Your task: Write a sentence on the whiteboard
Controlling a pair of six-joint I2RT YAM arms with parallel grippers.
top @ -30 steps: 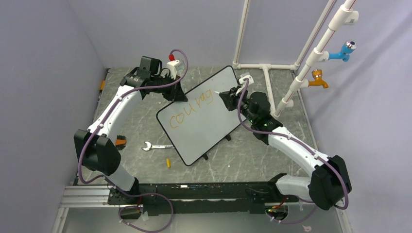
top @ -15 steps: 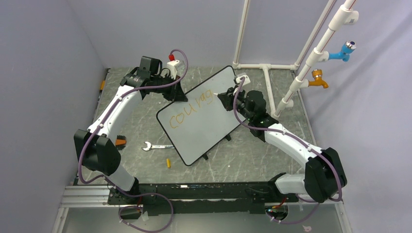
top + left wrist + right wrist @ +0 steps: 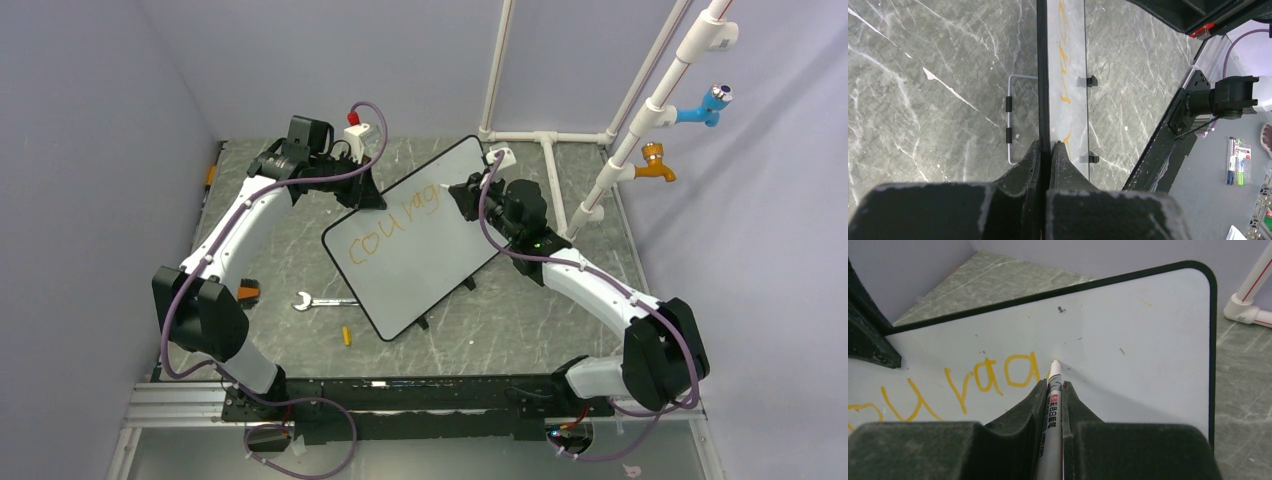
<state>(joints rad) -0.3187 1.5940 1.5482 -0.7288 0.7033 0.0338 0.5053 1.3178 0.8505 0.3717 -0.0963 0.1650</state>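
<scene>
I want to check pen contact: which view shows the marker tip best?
Right wrist: the marker sits centre frame, tip at the whiteboard beside the orange letters. Top external shows a tiny sliver; left wrist shows none.

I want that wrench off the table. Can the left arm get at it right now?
Probably not yet: the left gripper is clamped on the whiteboard edge. The wrench itself lies uncovered beside it.

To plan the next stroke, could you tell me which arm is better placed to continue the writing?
Right: the right tool grips the marker, tip at the whiteboard beside the orange letters; the left tool clamps the board's edge.
</scene>
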